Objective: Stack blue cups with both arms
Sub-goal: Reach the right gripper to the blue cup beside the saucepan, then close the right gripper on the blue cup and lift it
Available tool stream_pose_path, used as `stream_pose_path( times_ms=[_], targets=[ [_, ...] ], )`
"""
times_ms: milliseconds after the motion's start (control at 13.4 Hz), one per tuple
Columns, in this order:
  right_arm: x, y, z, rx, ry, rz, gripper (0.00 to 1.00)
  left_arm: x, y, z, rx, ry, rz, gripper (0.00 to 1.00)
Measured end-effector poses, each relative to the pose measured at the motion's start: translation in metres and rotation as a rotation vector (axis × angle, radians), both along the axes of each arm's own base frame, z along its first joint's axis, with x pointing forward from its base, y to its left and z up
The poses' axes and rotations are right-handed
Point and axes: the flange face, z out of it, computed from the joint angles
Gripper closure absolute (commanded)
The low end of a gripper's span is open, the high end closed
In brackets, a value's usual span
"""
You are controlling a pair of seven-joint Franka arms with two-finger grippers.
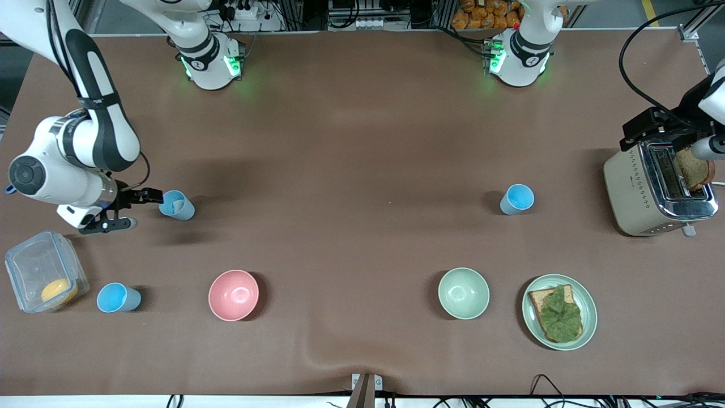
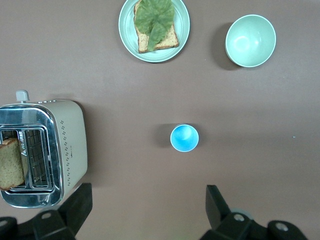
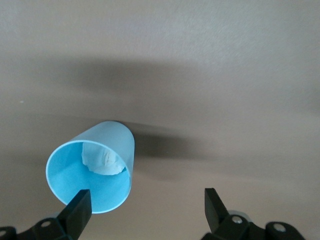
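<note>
My right gripper (image 1: 126, 211) is sitting low at the right arm's end of the table, jaws spread, pinching nothing. The pale cup (image 1: 177, 205) is just beside it, apparently not touching. In the right wrist view the cup (image 3: 92, 167) is sitting off to one side of the gap, one finger (image 3: 77, 210) lined up with its rim rather than clearing it.

Risks as I'm judging them:
- If I'm advancing on this line, that finger is clipping the rim and tipping or skating the cup. It's light plastic, so it's sliding easily on the mat.
- Something whitish is lying inside it; can't tell what. It may be blocking a clean nest.

My left gripper (image 2: 145, 210) is hanging high over the toaster (image 1: 657, 192) end, jaws spread, empty. Bright cup 1 (image 1: 516, 199) is standing upright between toaster and green bowl (image 1: 463, 293), well clear of both. From this height a straight drop is looking safe, but the toaster is near my path.

Bright cup 2 (image 1: 117, 298) is standing beside the box (image 1: 45, 279), nearer the front camera. Picking the wrong pair is costing reach.
</note>
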Motion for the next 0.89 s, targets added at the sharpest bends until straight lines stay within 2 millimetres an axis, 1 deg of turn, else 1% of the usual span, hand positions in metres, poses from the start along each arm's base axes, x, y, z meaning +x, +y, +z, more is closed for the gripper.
stream_pose_path(
  times_ms=[75, 149, 298, 373, 596, 820, 895],
  targets=[
    [-0.002, 0.0, -0.006, 0.004, 0.011, 0.014, 0.42, 0.0, 0.0, 0.0, 0.0, 0.0, 0.0, 0.0],
    [-0.003, 0.0, -0.011, 0.009, 0.021, 0.026, 0.6, 0.0, 0.0, 0.0, 0.0, 0.001, 0.0, 0.0],
    [-0.005, 0.001, -0.023, 0.022, 0.039, 0.022, 0.95, 0.0, 0.001, -0.001, 0.0, 0.003, 0.002, 0.0],
    [-0.006, 0.002, -0.028, 0.031, 0.047, 0.015, 1.0, 0.0, 0.001, -0.001, 0.0, 0.004, 0.002, 0.0],
    [-0.007, 0.004, -0.038, 0.051, 0.06, -0.001, 1.0, 0.0, 0.001, -0.001, 0.0, 0.004, 0.003, 0.0],
    [-0.004, 0.012, -0.034, 0.089, 0.061, -0.031, 1.0, 0.0, 0.002, -0.001, 0.0, 0.005, 0.003, 0.0],
    [-0.002, 0.018, -0.03, 0.109, 0.071, -0.046, 1.0, 0.0, 0.002, -0.001, 0.0, 0.006, 0.003, 0.0]
  ],
)
